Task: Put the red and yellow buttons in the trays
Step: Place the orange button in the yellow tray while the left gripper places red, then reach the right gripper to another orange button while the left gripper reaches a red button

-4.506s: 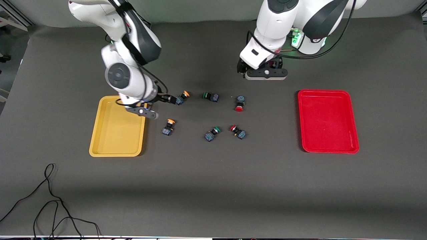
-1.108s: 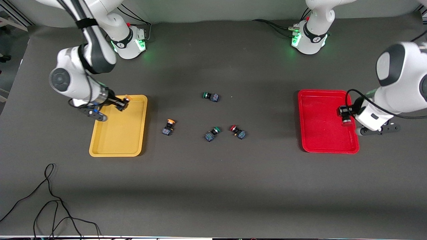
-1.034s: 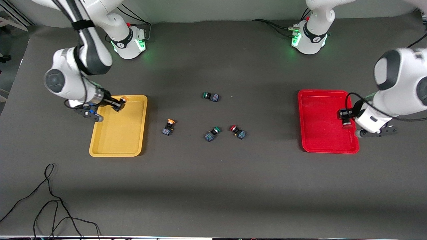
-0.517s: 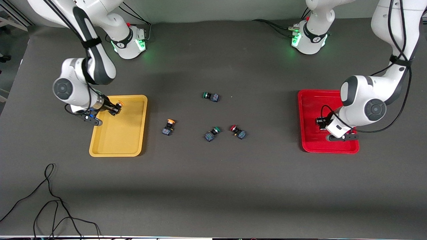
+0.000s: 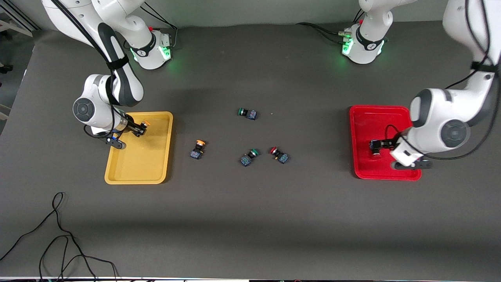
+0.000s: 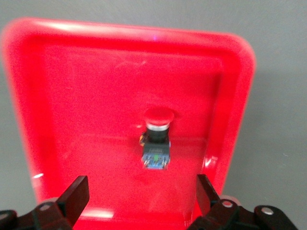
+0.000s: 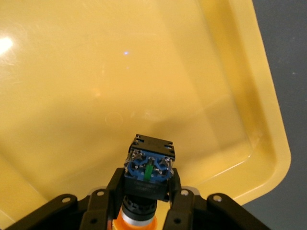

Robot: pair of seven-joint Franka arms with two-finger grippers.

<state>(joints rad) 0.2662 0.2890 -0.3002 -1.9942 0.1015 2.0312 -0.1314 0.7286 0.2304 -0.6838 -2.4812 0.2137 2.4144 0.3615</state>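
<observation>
The dark table (image 5: 250,219) carries everything. On it, the yellow tray (image 5: 154,172) sits toward the right arm's end, at nine o'clock from the table's middle in the front view, and the red tray (image 5: 362,117) sits toward the left arm's end, at three o'clock.

The right gripper (image 5: 137,129) hangs over the yellow tray's upper part, at about twelve o'clock on that tray. It is clenched on a yellow-capped button (image 5: 142,125), whose blue-black block points into the tray in the right wrist view (image 7: 148,167).

The left gripper (image 5: 385,144) is over the red tray, its fingers (image 6: 76,194) spread wide and released. A red-capped button (image 5: 375,148) lies free on the tray floor between them, touching neither finger, at about eight o'clock on the tray; the left wrist view shows it on its side (image 6: 157,139).

Four buttons lie on the bare table between the trays. A second yellow-capped button (image 5: 197,149) is just beside the yellow tray, at three o'clock from it. A green-capped button (image 5: 248,113) lies at twelve o'clock of the cluster. Another green-capped button (image 5: 249,157) and a second red-capped button (image 5: 278,154) lie near each other, nearer the front camera.
</observation>
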